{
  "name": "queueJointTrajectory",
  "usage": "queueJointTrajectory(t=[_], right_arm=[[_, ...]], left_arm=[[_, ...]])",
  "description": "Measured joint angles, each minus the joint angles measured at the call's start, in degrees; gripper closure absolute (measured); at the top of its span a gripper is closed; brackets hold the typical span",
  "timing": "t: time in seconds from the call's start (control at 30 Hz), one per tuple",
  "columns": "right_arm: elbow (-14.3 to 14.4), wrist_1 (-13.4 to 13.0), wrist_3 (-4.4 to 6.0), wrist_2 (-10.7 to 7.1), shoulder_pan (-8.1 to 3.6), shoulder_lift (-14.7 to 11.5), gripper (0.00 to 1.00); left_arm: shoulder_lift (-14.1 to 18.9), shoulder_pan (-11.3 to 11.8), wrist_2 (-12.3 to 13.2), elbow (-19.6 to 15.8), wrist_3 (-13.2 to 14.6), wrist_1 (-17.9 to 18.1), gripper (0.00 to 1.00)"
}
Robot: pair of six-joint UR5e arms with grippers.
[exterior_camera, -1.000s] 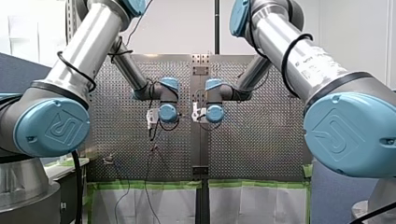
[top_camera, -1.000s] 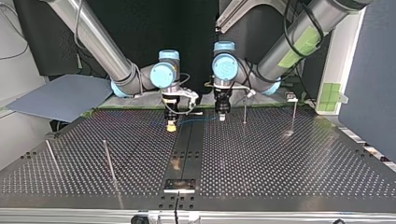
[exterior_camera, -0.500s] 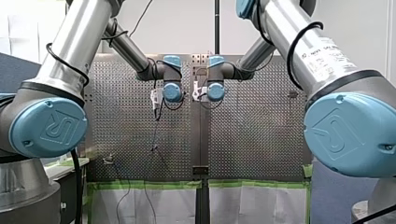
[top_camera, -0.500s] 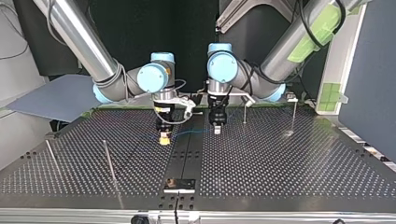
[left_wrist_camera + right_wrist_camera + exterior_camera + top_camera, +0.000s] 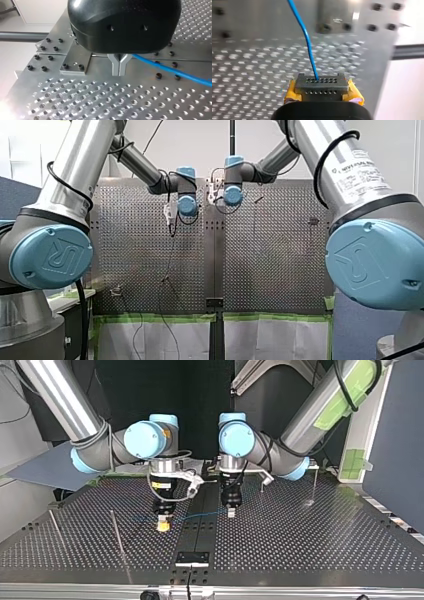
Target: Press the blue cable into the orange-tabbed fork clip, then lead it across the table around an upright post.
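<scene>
The thin blue cable is running level across the top view's middle, with 2 grippers clamping it: the right arm's yellow-padded gripper and the left arm's metal-fingered gripper. The slim upright metal post is standing lower left, nearer the right arm.

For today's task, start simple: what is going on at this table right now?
Two robot arms hold a blue cable stretched between them, low over the perforated table. The right hand, with yellow pads, is shut on it, and the left hand, with metal fingers, grips it too. Both hang near the table's middle strip. An upright post stands beside the right hand; the cable is not around it. No orange-tabbed clip can be made out.
</scene>
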Motion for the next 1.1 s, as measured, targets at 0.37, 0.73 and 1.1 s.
queueJointTrajectory(t=[0.37,0.73,1.1], right_arm=[[-2.2,2.2,-0.15,0.23,-0.73,-5.0,1.00],[-2.2,4.7,-0.19,1.05,-3.15,-10.3,1.00],[-2.2,6.4,0.30,0.98,-5.60,-11.5,1.00]], left_arm=[[0.0,-0.5,0.2,4.7,0.2,-3.4,1.00],[0.0,-1.8,0.6,9.6,0.1,-6.8,1.00],[-0.6,-3.1,1.9,14.8,0.0,-9.5,1.00]])
